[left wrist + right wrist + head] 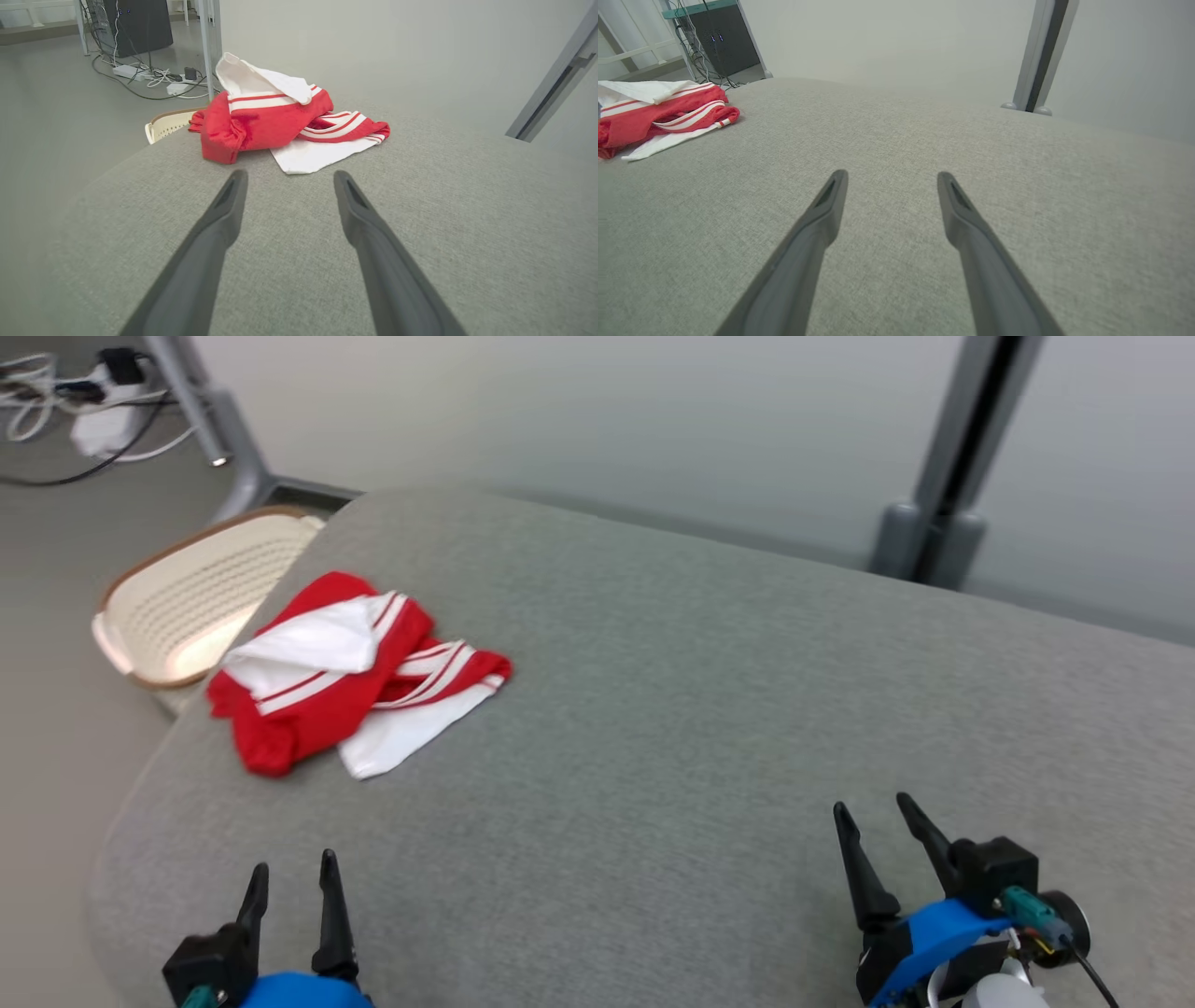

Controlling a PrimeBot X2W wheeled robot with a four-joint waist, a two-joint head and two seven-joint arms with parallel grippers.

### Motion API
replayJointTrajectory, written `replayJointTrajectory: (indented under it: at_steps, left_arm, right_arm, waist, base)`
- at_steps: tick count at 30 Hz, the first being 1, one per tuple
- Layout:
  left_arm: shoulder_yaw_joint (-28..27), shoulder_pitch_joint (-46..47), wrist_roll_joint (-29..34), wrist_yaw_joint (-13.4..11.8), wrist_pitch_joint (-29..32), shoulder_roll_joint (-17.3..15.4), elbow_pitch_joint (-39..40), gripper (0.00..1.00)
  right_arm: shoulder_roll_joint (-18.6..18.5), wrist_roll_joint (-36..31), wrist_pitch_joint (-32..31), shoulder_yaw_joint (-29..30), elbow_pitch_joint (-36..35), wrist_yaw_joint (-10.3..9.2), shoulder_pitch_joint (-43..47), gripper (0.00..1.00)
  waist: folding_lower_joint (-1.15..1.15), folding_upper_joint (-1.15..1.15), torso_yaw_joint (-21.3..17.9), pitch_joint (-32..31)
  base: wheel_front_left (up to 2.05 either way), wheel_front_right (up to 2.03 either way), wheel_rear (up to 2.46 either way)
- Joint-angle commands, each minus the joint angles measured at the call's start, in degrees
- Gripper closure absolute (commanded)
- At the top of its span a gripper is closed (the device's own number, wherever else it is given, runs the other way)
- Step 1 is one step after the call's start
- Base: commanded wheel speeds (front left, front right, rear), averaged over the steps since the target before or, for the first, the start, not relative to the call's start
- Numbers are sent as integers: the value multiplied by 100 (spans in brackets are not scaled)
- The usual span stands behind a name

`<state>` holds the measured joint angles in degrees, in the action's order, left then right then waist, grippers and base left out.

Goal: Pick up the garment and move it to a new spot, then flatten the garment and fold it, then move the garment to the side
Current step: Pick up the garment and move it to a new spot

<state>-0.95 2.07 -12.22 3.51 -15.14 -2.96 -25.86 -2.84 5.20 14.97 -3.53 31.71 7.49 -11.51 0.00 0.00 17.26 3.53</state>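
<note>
L gripper (293, 861): garment (317, 700) ahead, apart, maybe shorts

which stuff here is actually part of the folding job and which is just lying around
For the job:
- red and white garment, crumpled near the left edge
- grey padded table

Just lying about:
- basket beside the table
- power strip and cables on the floor
- metal post

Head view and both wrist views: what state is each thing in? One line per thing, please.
garment: crumpled in a heap, not folded, lying near the left edge of the grey padded surface, not held.
left gripper: open, holding nothing, short of the garment.
right gripper: open, holding nothing, over bare surface.
basket: upright, open side up, beside the surface's left edge.
</note>
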Motion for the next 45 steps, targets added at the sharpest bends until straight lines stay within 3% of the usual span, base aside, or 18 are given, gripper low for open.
replayJointTrajectory:
  at_steps: [1,9,19,25,34,40,45]
  left_arm:
    - [-30,-36,-46,-23,-1,8,-14,0]
    - [-169,-56,-304,-20,-1,8,-78,0]
    - [-667,784,-428,208,-1,-42,-280,0]
    - [-908,1890,-458,362,-1,-452,-823,0]
    - [-486,3486,-741,401,-1,-1383,-2335,0]
    - [-184,4080,-862,399,116,-1692,-3123,0]
    - [-111,4357,-1061,399,494,-1754,-3806,0]
  right_arm:
    - [-14,21,31,-24,15,0,-90,0]
    - [-18,24,31,-149,98,0,-183,0]
    - [-17,-146,31,-266,-117,0,-535,0]
    - [-17,-43,31,-325,-349,0,-768,0]
    - [-19,-266,26,-368,-571,-1,-1081,0]
    - [-47,-359,11,-319,-501,-2,-1186,0]
    - [-71,-368,3,-283,-422,-6,-1259,0]
  waist:
    - [0,0,309,207]
    - [0,0,678,259]
    - [0,0,349,793]
    - [0,0,93,1291]
    - [0,0,-247,1931]
    - [0,0,-393,2203]
    - [0,0,-523,2322]
  base:
    - [0,0,0]
    - [0,0,0]
    - [0,0,0]
    - [0,0,0]
    - [0,0,0]
    - [0,0,0]
    - [0,0,0]
